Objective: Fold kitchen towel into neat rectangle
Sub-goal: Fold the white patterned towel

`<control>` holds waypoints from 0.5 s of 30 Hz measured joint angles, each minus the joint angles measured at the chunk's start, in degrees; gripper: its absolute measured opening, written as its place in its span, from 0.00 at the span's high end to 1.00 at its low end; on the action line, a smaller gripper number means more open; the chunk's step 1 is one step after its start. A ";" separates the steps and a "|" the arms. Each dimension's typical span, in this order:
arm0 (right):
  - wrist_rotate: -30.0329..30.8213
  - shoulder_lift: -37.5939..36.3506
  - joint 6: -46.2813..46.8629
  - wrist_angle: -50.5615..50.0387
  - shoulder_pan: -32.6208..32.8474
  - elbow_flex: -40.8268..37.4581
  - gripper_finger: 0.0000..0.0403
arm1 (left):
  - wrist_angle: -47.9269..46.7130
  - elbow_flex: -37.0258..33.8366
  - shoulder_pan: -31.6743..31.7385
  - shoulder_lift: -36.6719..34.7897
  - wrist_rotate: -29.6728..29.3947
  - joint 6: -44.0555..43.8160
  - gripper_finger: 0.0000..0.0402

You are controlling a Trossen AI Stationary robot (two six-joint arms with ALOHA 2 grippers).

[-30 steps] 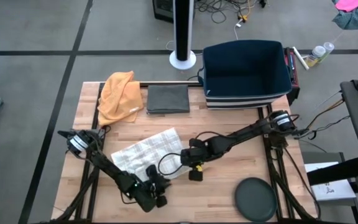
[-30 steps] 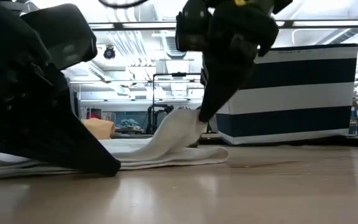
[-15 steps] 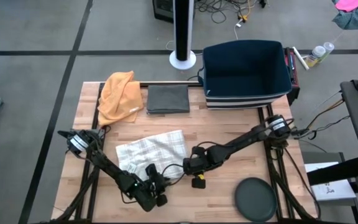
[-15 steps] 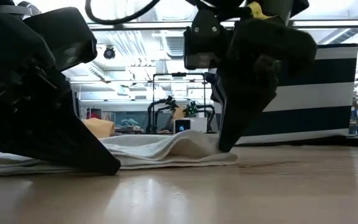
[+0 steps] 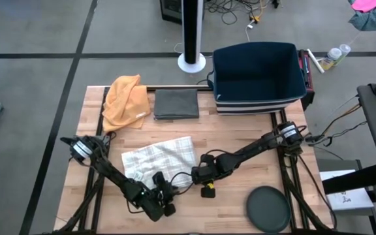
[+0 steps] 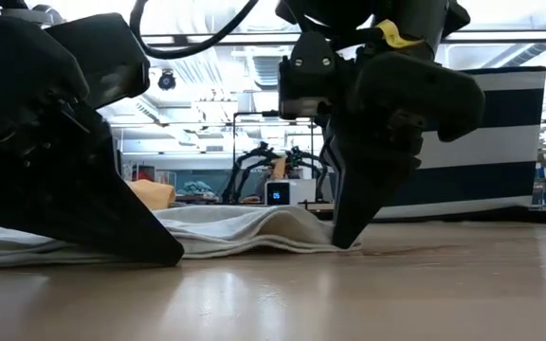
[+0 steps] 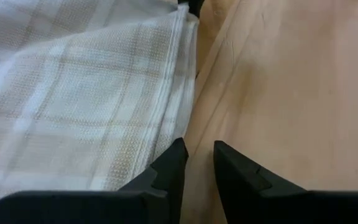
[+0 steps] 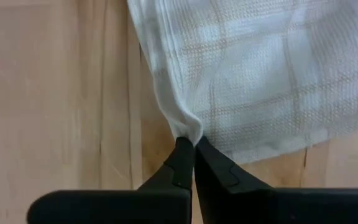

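A white checked kitchen towel (image 5: 158, 158) lies on the wooden table, with more than one layer showing at its near right corner. My right gripper (image 5: 196, 176) stands at that corner, pointing steeply down and shut on the cloth (image 8: 193, 146). My left gripper (image 5: 170, 190) sits low at the towel's near edge, slanting down, its tips on or close above the table (image 6: 162, 252). Its fingers stand a narrow gap apart (image 7: 197, 158) with bare wood between them. The towel's hem (image 7: 166, 99) runs just beside one finger; I cannot tell whether they touch. My right gripper pinches the towel's near right corner (image 8: 187, 129) between its two fingertips, where the cloth is gathered into a small bunch. The fingers come from above, slanting down. The corner sits down at the table (image 6: 335, 244), and the rest of the towel lies slack and flat.
An orange cloth (image 5: 126, 101) and a folded grey cloth (image 5: 176, 103) lie at the far side. A dark blue bin (image 5: 260, 75) stands far right. A dark round disc (image 5: 269, 209) sits near right. Bare wood lies between the towel and the disc.
My right gripper has sunk toward the table and gone a little toward the near edge, staying shut. The towel part it held raised has come down and now lies low on the table, over the layer beneath it.
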 joint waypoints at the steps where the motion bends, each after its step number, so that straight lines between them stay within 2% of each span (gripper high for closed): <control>1: 0.00 0.04 -0.01 -0.03 0.00 0.00 1.00 | -0.69 -0.13 0.02 -1.05 1.24 1.37 0.81; 5: 0.00 0.13 -0.28 -0.20 0.00 -0.07 1.00 | -3.82 -0.04 -0.35 -8.49 1.95 7.01 0.81; 9: 0.07 0.17 -0.79 -0.45 -0.01 -0.08 1.00 | -7.39 -1.46 -0.74 -14.89 -3.44 9.29 0.81; 15: 1.42 -0.16 -2.54 -0.49 0.32 -0.15 1.00 | -6.86 -7.31 0.45 -18.80 -7.14 8.66 0.81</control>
